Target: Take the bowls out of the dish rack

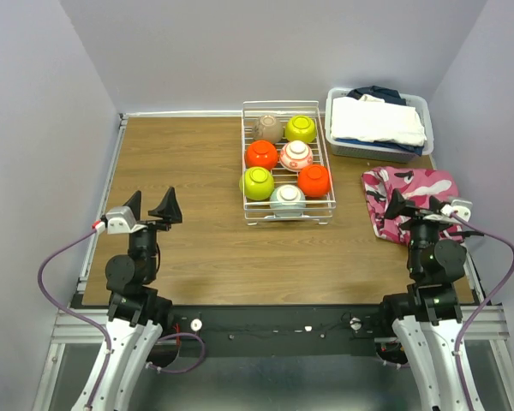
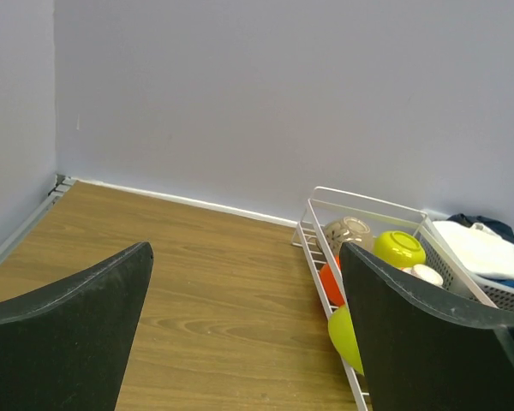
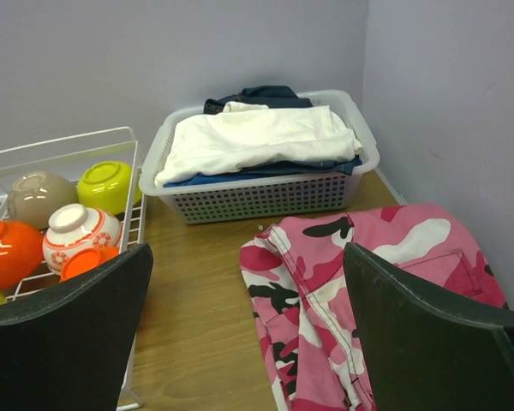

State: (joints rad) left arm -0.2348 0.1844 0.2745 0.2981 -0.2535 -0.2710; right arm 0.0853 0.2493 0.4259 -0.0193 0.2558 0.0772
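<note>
Table (image 1: 197,248): dish rack (image 1: 243,145) at rear centre; pink camouflage cloth (image 1: 407,181) to its right. Seven bowls (image 1: 257,182) all inside rack. Left gripper (image 1: 152,205), right gripper (image 1: 415,207): fingers apart, empty, well apart from rack.

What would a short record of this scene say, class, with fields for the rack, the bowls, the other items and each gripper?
rack: white wire dish rack, far middle of the table
contents: seven bowls, all in the rack
colours: two orange, two lime-green, one pale blue, one taupe, one white-and-red
beside rack: grey bin of folded clothes, on its right
near bin: pink camouflage cloth
left gripper: open, empty
right gripper: open, empty, above the cloth
</note>
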